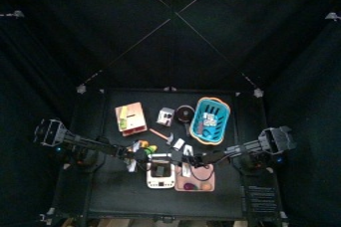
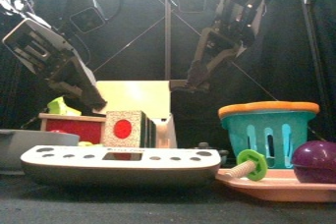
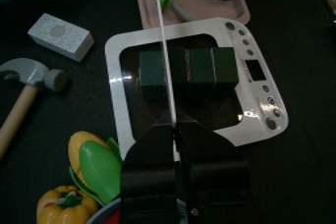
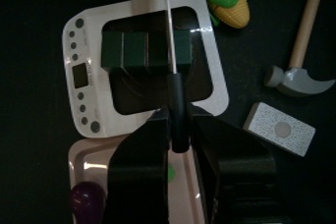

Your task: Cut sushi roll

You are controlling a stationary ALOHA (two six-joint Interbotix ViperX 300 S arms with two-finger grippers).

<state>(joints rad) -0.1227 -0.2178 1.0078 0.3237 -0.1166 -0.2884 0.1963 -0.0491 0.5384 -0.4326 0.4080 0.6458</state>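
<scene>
Black on white: the sushi roll (image 3: 184, 71) lies across the platform of a white kitchen scale (image 3: 125, 51) near the table's front edge. It looks dark and blocky, with seams suggesting segments set touching side by side.

At the left, the left gripper (image 3: 164, 125) hangs above the scale. Its jaws are drawn together on a thin pale strip (image 3: 159, 41) that runs out over the roll's back part. A toy hammer (image 3: 33, 76) and a toy corn cob (image 3: 98, 164) lie on the table off to that side.

Further right, the right gripper (image 4: 175, 115) is clamped on the black handle of a knife (image 4: 175, 90). Its blade is seen edge-on and reaches over the roll.

A pink cutting board (image 3: 197, 7) lies just beside the scale. A teal basket (image 2: 269, 130) stands at the far right.

The roll is probably a light toy, stiff rather than soft, and likely to part at its seams. Being light and on a smooth platform, it may slide or tip under a sideways push. It is best steadied by its short ends or from above, with the blade brought straight down onto a seam. The scale itself may skate on the table if pressed off-centre.
</scene>
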